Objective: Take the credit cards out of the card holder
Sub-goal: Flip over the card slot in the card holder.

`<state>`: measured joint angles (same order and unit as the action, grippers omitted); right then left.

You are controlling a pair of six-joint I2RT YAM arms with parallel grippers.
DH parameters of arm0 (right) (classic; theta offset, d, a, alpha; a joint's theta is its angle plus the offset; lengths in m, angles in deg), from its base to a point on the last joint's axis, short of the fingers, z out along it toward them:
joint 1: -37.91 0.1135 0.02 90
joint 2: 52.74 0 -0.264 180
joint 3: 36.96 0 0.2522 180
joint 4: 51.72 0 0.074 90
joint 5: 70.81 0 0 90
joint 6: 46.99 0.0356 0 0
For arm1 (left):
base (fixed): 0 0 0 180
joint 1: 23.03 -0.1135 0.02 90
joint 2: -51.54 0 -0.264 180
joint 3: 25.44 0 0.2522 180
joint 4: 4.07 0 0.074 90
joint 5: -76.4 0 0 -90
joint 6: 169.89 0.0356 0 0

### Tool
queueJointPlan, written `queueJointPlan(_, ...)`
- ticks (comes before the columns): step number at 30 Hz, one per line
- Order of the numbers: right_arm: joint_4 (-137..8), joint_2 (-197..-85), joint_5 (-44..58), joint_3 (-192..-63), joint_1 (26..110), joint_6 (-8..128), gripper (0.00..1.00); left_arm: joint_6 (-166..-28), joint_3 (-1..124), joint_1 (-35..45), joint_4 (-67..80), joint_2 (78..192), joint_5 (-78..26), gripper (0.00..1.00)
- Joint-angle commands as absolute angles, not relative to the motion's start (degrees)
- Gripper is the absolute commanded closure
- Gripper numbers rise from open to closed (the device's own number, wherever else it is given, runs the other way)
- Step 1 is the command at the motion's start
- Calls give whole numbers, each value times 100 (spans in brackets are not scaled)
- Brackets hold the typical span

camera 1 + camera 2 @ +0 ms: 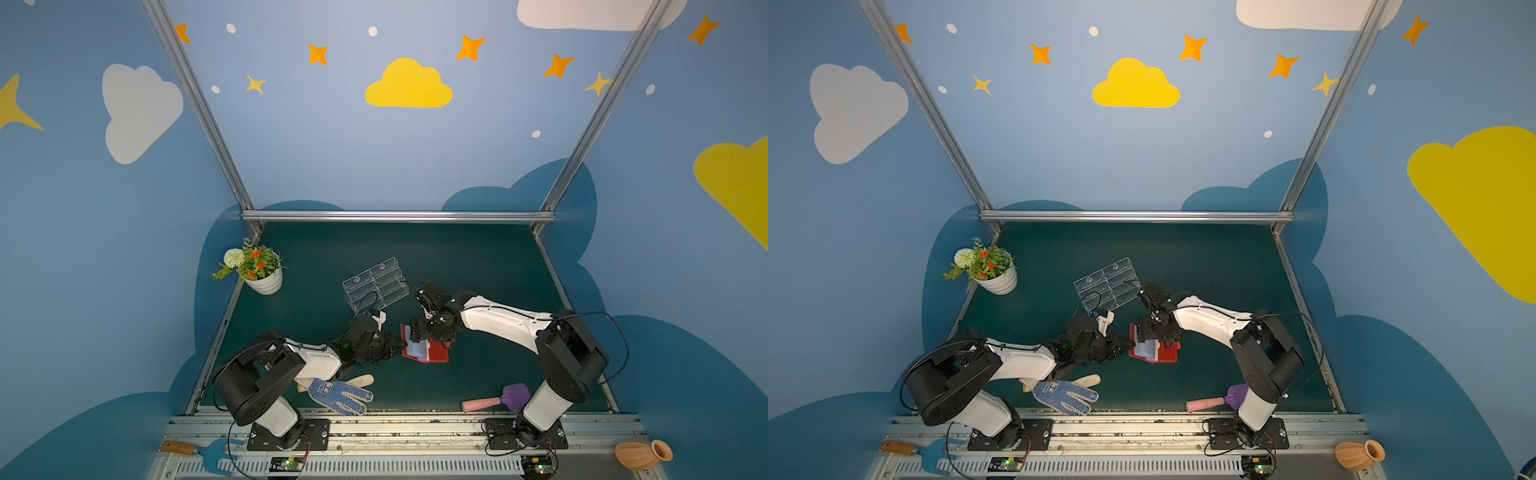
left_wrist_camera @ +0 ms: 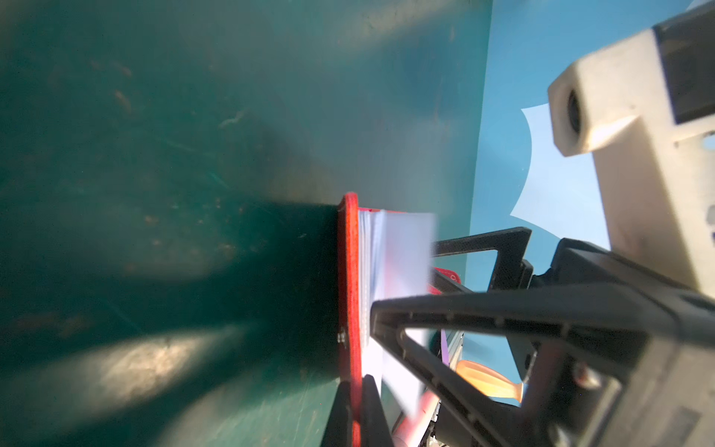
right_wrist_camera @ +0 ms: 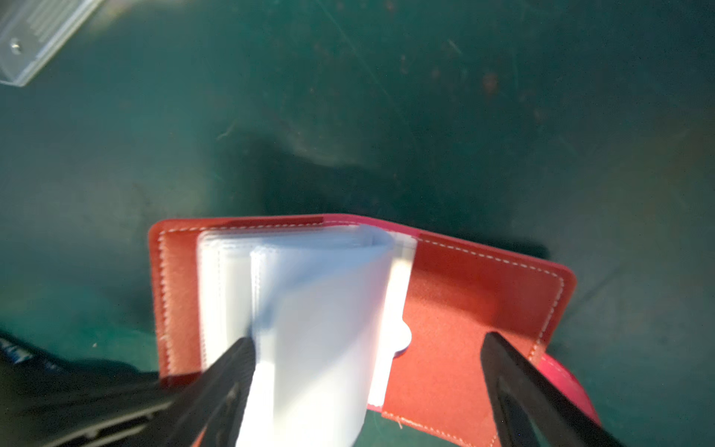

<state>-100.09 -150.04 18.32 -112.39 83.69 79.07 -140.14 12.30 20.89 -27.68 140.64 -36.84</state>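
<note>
Red stitched leather-like card holder [image 3: 464, 309] lies open directly under right gripper [image 3: 365, 344]: jaws wide, empty, straddling its pale floppy plastic sleeves [image 3: 321, 309]. Cover edge pinched in fully closed left gripper [image 2: 354, 406]. 0 credit cards visible; probably thin, stiff, slick, so pinch an exposed short edge.

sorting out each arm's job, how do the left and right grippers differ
The left gripper is shut, clamped on the cover edge of the card holder; the right gripper is open, holding nothing. The left meets it at one end; the right's fingers straddle the pale sleeves. Both are at that card holder.
</note>
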Motion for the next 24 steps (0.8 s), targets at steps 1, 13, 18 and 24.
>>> queueJointPlan(1,-10384,-15085,2298,-11217,8234,7887,18,-13921,1221,2117,-2828,13864,-3688,96)
queueJointPlan(13,-9907,-13048,2245,-10396,8143,8162,13,-13813,1161,2114,-2741,13805,-3691,96)
queueJointPlan(18,-9859,-13654,1848,-10804,8487,8151,11,-13799,1178,2136,-2746,13773,-3689,96)
queueJointPlan(24,-9702,-14438,1660,-11023,8543,8005,11,-13772,1161,2147,-2661,13721,-3653,96)
